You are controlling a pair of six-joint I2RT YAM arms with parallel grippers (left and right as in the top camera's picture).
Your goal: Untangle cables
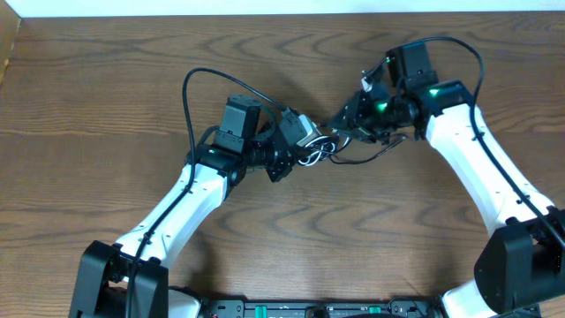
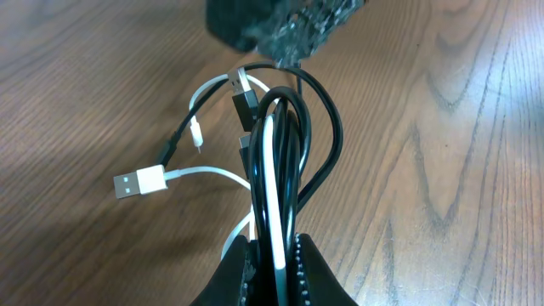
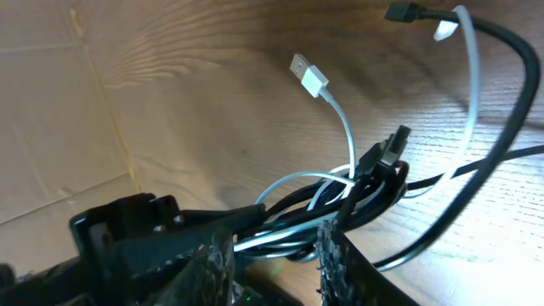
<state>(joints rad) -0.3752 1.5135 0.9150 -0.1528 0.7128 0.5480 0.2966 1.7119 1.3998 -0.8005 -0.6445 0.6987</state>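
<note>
The cables [image 1: 321, 152], one black and one white, form a tangled bunch between my two grippers at mid-table. My left gripper [image 2: 276, 255] is shut on a bundle of black [image 2: 333, 127] and white [image 2: 270, 170] strands that loop upward from its jaws. A white USB plug [image 2: 140, 183] lies free to the left and a black plug [image 2: 243, 104] stands higher up. My right gripper [image 3: 276, 242] has its jaws apart, with the bundle running across between the fingertips. The white plug [image 3: 308, 75] sticks up behind it. Seen from overhead, the left gripper [image 1: 309, 140] and right gripper [image 1: 341, 124] nearly touch.
A black cable tail [image 1: 381, 152] trails right under the right wrist. The left arm's own thick wire [image 1: 190, 88] arcs over its forearm. A cardboard wall [image 3: 51, 127] borders the table on the left, and a white edge [image 1: 282, 5] runs along the far side.
</note>
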